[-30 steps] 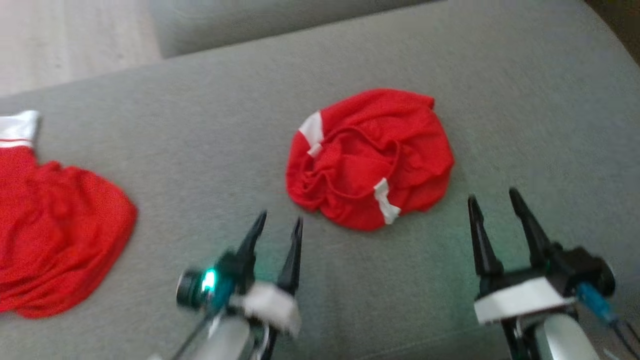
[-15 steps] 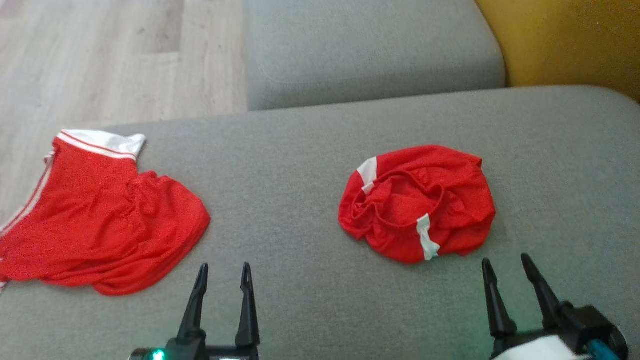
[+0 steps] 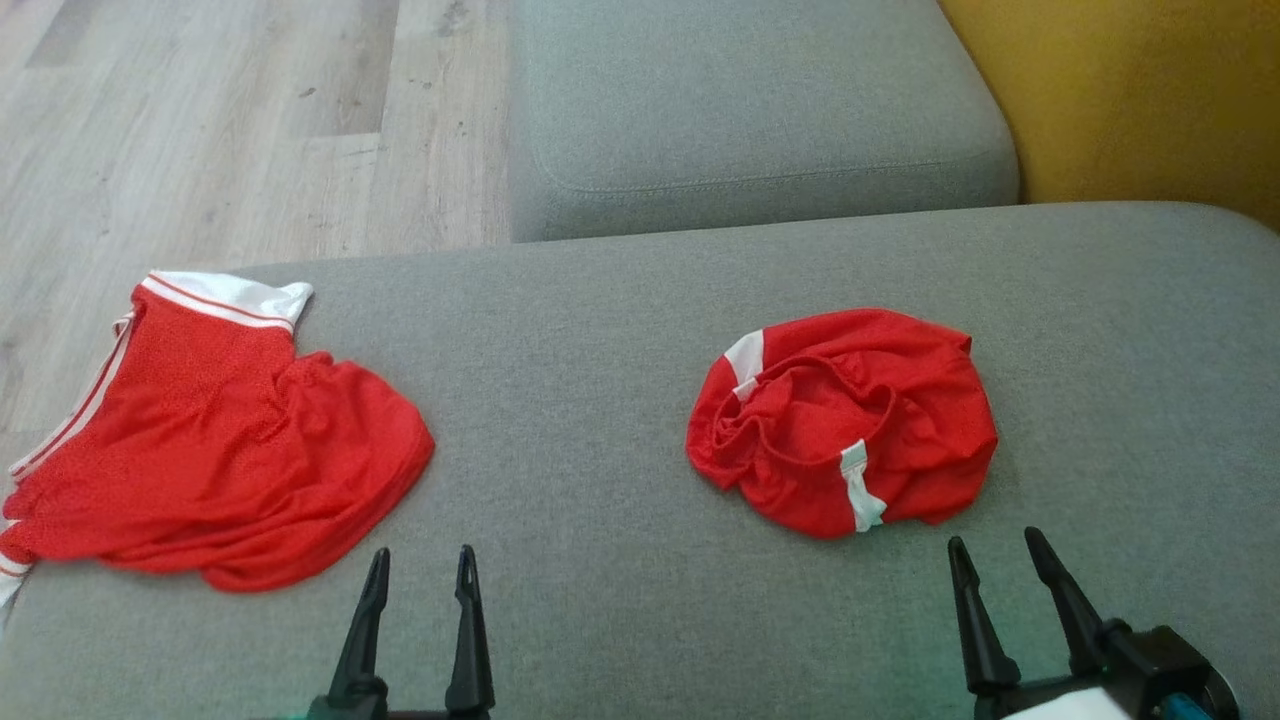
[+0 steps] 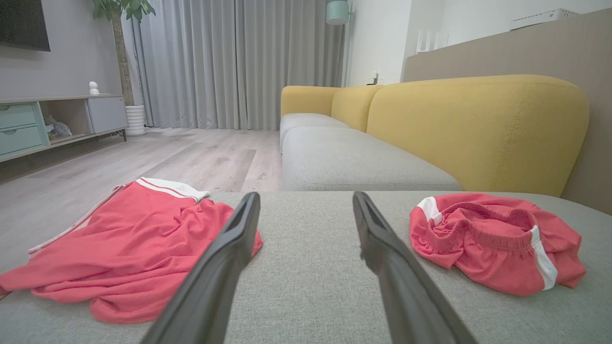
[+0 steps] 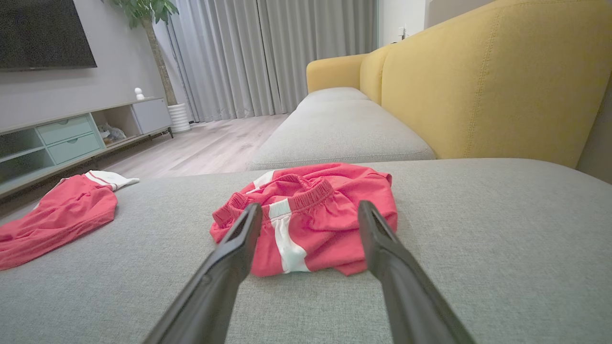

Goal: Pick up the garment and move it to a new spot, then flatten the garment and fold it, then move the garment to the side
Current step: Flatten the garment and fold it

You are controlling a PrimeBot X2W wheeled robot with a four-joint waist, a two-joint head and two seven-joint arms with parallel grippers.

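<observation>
A crumpled red garment with white stripes and an elastic waistband lies bunched on the grey sofa seat, right of the middle. It also shows in the left wrist view and the right wrist view. My right gripper is open, just short of its near edge, and its fingers frame the garment in the right wrist view. My left gripper is open over bare cushion, with nothing between its fingers.
A second red garment with white trim lies spread at the seat's left edge, partly overhanging it. Beyond the seat are another grey cushion, the yellow backrest at the right and a wooden floor at the left.
The head view has shifted, so more floor and the far cushion show. Both grippers sit lower in the picture and stay open. Neither garment has changed shape.
</observation>
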